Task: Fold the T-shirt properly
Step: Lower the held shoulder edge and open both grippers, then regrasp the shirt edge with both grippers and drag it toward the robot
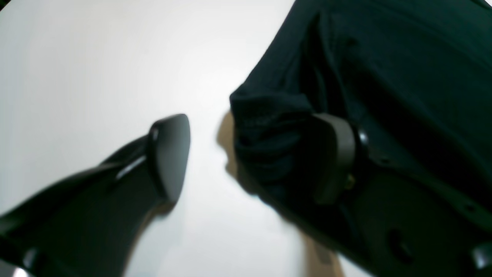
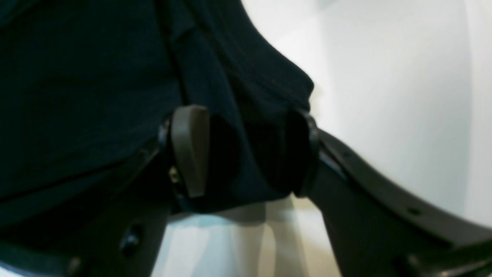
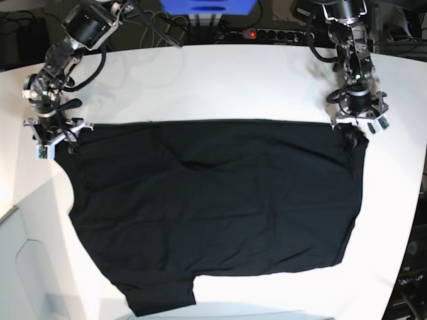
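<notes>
- Left gripper (image 1: 250,154) stands spread: one finger (image 1: 169,154) hangs over bare white table (image 1: 96,77), while the other is against a bunched corner of the T-shirt (image 1: 384,77), with a clear gap between the free finger and the cloth.
- Right gripper (image 2: 246,154) stands part open around a fold of the black cloth, the fabric filling the space between both pads.
- From the base view, the T-shirt (image 3: 213,207) lies spread flat on the table (image 3: 220,80), its far edge stretched between the two claws, each at one far corner.
- Beneath the claws, the cloth's body reaches toward the near table edge.
</notes>
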Tool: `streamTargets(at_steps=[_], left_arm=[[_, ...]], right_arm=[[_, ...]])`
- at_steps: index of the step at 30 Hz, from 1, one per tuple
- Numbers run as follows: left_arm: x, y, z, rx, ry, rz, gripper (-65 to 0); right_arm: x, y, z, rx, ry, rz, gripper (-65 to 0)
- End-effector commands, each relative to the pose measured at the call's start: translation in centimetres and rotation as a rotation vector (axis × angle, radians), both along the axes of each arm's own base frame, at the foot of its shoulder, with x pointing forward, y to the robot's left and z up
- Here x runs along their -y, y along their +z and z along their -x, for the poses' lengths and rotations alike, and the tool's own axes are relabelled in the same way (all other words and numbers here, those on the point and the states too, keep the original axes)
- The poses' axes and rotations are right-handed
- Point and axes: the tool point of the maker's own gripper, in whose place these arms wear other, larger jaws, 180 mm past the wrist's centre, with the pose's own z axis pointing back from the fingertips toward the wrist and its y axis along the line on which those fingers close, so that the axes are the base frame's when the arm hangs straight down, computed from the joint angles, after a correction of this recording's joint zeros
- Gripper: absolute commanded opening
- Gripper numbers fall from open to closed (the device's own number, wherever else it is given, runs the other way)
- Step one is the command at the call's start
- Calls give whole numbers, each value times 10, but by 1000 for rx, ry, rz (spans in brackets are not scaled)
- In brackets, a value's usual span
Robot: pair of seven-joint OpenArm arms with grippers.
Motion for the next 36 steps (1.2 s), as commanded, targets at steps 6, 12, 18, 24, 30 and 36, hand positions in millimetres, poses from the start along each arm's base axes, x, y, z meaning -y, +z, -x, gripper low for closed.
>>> streamTargets(at_steps=[6, 12, 18, 24, 30, 36], left_arm=[[-4, 9, -6, 25, -3, -12, -472], [-4, 14, -14, 44, -1, -13, -650], [-6, 15, -13, 45, 2, -14, -649], [-4, 12, -4, 28, -5, -18, -649], [1, 19, 12, 25, -25, -35, -649], [10, 22, 42, -7, -57, -53, -649]], right_arm=[[2, 15, -10, 57, 18, 9, -331], [4, 14, -9, 49, 12, 9, -404], [8, 4, 6, 8, 18, 23, -574], [8, -10, 27, -43, 18, 22, -650], [16, -16, 46, -83, 19, 44, -650], [27, -24, 78, -145, 21, 79, -650]])
